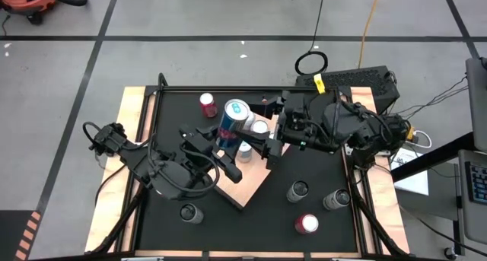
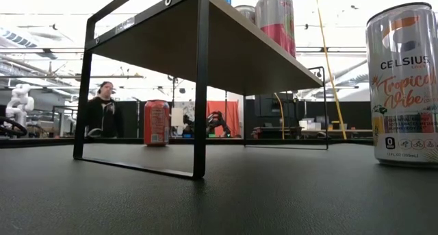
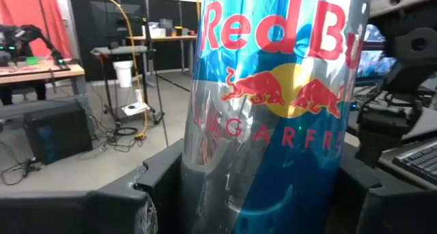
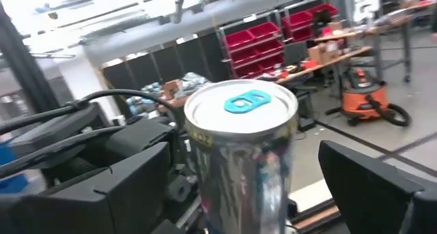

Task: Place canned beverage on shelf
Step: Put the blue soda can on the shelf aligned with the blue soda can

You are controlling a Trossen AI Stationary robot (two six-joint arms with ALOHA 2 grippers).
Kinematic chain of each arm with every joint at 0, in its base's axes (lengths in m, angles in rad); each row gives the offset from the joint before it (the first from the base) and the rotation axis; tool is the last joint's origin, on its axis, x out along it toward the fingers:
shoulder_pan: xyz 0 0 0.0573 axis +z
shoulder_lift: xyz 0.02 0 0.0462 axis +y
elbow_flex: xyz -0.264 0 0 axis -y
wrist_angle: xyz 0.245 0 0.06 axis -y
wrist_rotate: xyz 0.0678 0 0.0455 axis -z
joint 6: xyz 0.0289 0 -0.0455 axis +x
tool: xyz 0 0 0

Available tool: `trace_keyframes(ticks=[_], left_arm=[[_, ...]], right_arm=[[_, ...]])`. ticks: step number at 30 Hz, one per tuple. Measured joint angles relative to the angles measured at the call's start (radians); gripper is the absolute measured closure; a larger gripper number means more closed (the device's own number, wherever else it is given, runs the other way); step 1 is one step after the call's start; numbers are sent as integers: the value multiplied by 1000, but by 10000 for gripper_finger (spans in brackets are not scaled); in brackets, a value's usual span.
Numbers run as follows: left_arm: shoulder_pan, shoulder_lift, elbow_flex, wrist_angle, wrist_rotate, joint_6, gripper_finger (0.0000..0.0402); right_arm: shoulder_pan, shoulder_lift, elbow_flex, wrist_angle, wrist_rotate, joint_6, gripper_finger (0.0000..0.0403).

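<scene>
Nine cans in all, seen from above. One is the blue-and-silver can (image 3: 273, 104), which my left hand (image 1: 217, 145) grips by its sides, fingers closed on it. It sits upright over the 11 o'clock corner of the shelf (image 1: 255, 186), the single tan board set cornerwise mid-counter. I cannot tell whether its base touches the wood.

Three more cans are on the shelf: two silver-topped cans (image 1: 259, 128) just beside the held one at its 3 o'clock, and a smaller-looking can (image 1: 244, 152) at its 5 o'clock.

The other five stand on the black counter (image 1: 319, 170). A lone red can (image 1: 208, 103) is at 11 o'clock from the shelf. A trio is at 4 o'clock: two dark-topped cans (image 1: 297, 190) (image 1: 335, 199) and a red-topped can (image 1: 307, 224). A single grey can (image 1: 189, 212) is at 8 o'clock.

My left arm reaches in from 8 o'clock, wrist low, hand angled toward 1 o'clock.

My right arm comes in from 3 o'clock, and my right hand (image 1: 266, 132) is spread wide, gripping nothing. Its wrist camera shows a silver can with a blue tab (image 4: 242, 118) between the fingers, with a gap on one side. I cannot tell whether this is the held can or its neighbour.
</scene>
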Motion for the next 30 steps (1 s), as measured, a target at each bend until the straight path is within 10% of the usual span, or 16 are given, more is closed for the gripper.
trace_keyframes(ticks=[30], left_arm=[[-29, 0, 0, 3, 91, -27, 119]], right_arm=[[-12, 13, -1, 3, -124, -51, 189]])
